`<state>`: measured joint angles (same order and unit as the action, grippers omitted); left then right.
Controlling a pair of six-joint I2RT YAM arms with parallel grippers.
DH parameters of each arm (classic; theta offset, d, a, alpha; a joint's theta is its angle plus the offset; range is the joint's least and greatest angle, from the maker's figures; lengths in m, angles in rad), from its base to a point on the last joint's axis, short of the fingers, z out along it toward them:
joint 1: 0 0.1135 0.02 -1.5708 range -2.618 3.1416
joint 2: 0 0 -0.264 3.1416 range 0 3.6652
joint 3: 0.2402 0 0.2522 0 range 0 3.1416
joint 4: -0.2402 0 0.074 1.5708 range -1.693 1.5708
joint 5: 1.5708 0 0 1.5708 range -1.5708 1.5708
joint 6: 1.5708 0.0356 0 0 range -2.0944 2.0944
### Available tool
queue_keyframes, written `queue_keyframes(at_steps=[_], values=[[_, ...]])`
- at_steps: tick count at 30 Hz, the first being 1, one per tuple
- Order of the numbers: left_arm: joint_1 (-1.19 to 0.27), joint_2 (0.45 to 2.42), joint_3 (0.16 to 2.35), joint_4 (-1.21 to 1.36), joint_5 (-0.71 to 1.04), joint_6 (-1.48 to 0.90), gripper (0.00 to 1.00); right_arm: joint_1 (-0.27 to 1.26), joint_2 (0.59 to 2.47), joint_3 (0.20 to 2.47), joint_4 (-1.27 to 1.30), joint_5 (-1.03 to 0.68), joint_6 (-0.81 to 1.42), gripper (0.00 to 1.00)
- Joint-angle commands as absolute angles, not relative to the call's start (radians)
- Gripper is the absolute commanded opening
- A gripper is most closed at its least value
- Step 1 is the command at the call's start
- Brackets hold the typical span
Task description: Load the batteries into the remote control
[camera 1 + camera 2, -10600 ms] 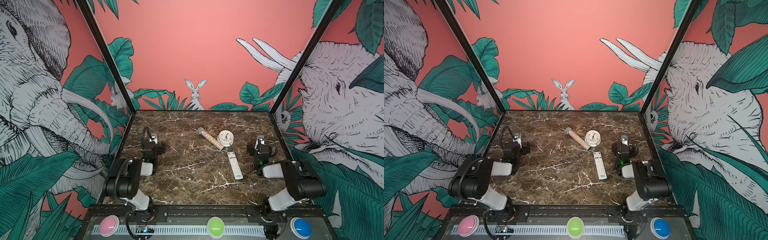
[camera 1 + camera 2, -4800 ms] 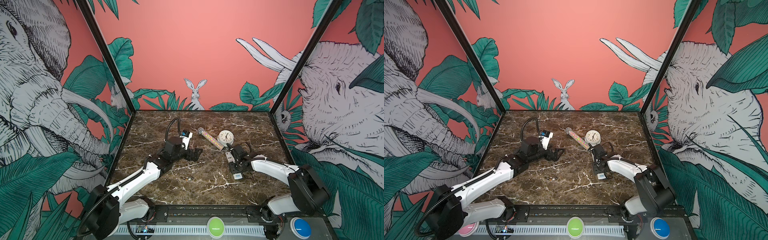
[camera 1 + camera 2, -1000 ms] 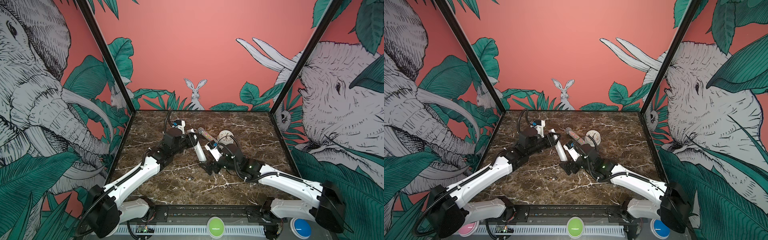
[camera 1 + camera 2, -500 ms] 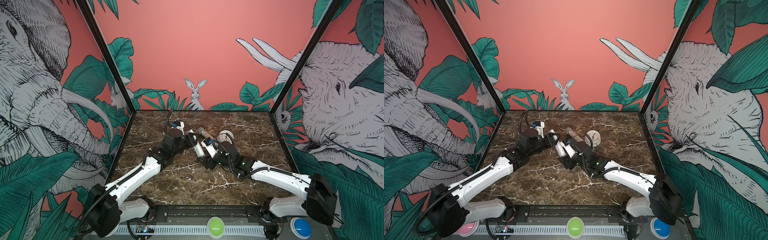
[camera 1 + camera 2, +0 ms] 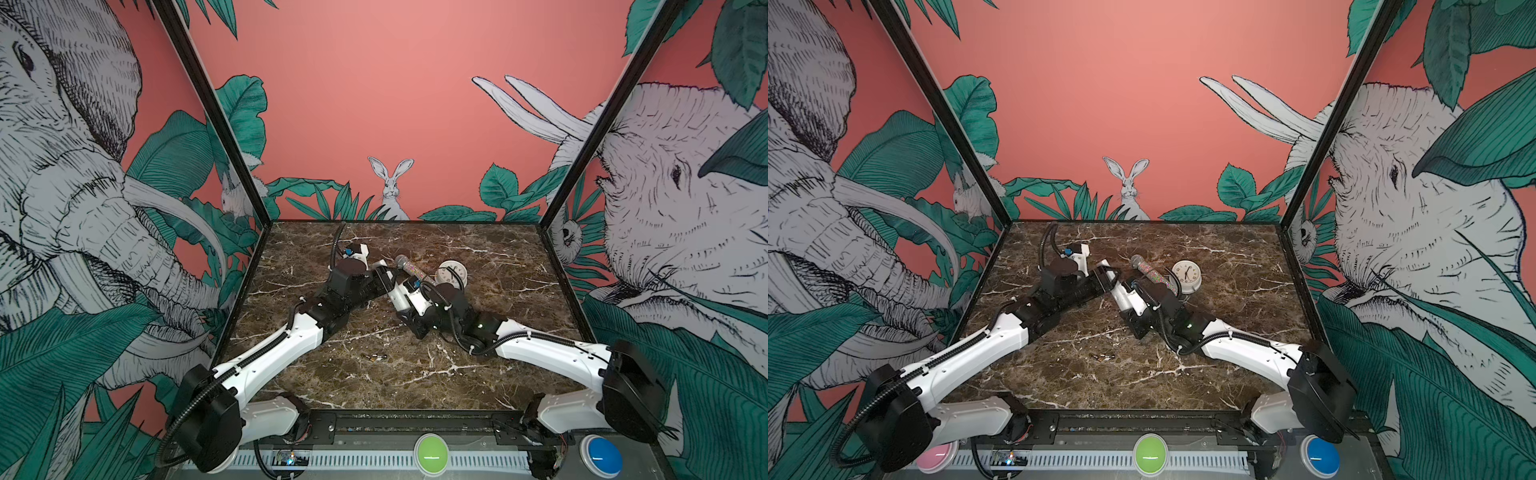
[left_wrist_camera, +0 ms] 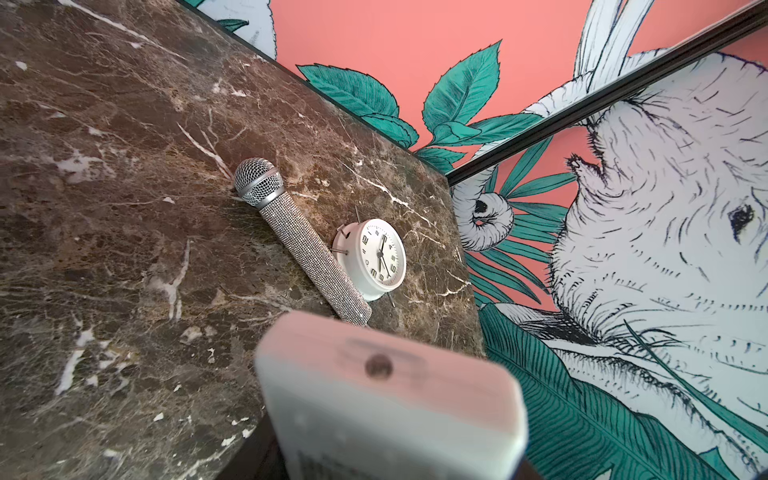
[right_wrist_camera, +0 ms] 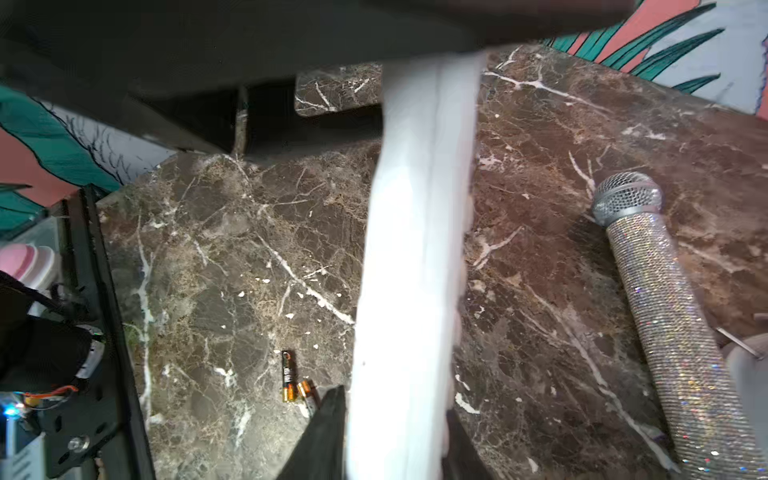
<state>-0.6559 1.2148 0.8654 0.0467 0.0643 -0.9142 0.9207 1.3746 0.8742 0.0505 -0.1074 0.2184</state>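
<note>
1. Right gripper point(image 7: 395, 415): its dark fingers point(image 7: 328, 432) lie against the button face and the back of the long slim white plastic remote control point(image 7: 415, 249) and appear to pinch its near end.
2. Left gripper point(image 5: 384, 276): clamped on the far end of the same remote control. The bar spans the gap between the two sets of fingers, lifted clear of the brown marble tabletop point(image 7: 208, 270).
3. Step in hand, as judged: the remote control is steadied at both ends ahead of loading. No open battery bay shows, and whether the cover is on or off cannot be told.
4. Two small dark cylindrical batteries with gold-coloured ends point(image 7: 287, 376) lie close together on the tabletop. They sit below the right fingers, on the robot-base side, and neither gripper touches them.
5. Next move, as judged: the bay must be exposed and turned upward. One gripper keeps its hold while the other lets go and descends. The batteries are thin, round and flat on hard marble, so a low, well-centred pinch is needed or they may roll.
6. Beyond the fingers, on the far side, lies a rhinestone-covered microphone with a silver mesh head point(image 7: 673, 324), near the right wrist. A round white alarm clock point(image 6: 376, 255) stands just beside its handle. Neither lies between the fingers and the batteries, but the microphone crowds any swing of the right wrist.
</note>
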Motion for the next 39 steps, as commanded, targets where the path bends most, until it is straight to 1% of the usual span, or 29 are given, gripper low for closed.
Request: queue_keyframes(at_steps=[1,2,4,5,7,8,10,13,17,24,29,35,39], values=[[-0.661,1.209,0.847,0.092,0.065,-0.918,0.0,0.924,1.369,0.902,0.072,-0.117,0.189,0.18],[-0.66,1.21,0.847,0.095,0.072,-0.912,0.01,0.924,1.366,0.902,0.07,-0.116,0.186,0.14],[-0.659,1.215,0.851,0.096,0.09,-0.895,0.25,0.924,1.364,0.898,0.068,-0.11,0.185,0.09],[-0.658,1.216,0.853,0.098,0.105,-0.883,0.39,0.925,1.359,0.895,0.07,-0.109,0.185,0.07],[-0.658,1.216,0.853,0.105,0.128,-0.858,0.6,0.925,1.351,0.888,0.072,-0.118,0.181,0.04],[-0.657,1.214,0.852,0.101,0.138,-0.843,0.67,0.925,1.344,0.887,0.073,-0.121,0.18,0.03],[-0.644,1.206,0.841,0.107,0.162,-0.818,0.77,0.925,1.322,0.879,0.072,-0.122,0.179,0.02],[-0.611,1.18,0.831,0.125,0.238,-0.767,0.81,0.921,1.279,0.867,0.063,-0.125,0.18,0.01],[-0.566,1.118,0.838,0.086,0.329,-0.688,0.83,0.916,1.24,0.848,0.072,-0.155,0.185,0.01],[-0.512,1.035,0.834,0.078,0.498,-0.586,0.85,0.893,1.194,0.805,0.143,-0.279,0.244,0.0],[-0.508,1.008,0.875,-0.013,0.593,-0.463,0.86,0.877,1.137,0.753,0.221,-0.368,0.297,0.0],[-0.503,1.006,0.848,0.101,0.714,-0.505,0.86,0.876,1.081,0.693,0.308,-0.45,0.302,0.0],[-0.502,1.004,0.828,0.182,0.757,-0.552,0.87,0.877,1.069,0.669,0.369,-0.505,0.306,0.0]])
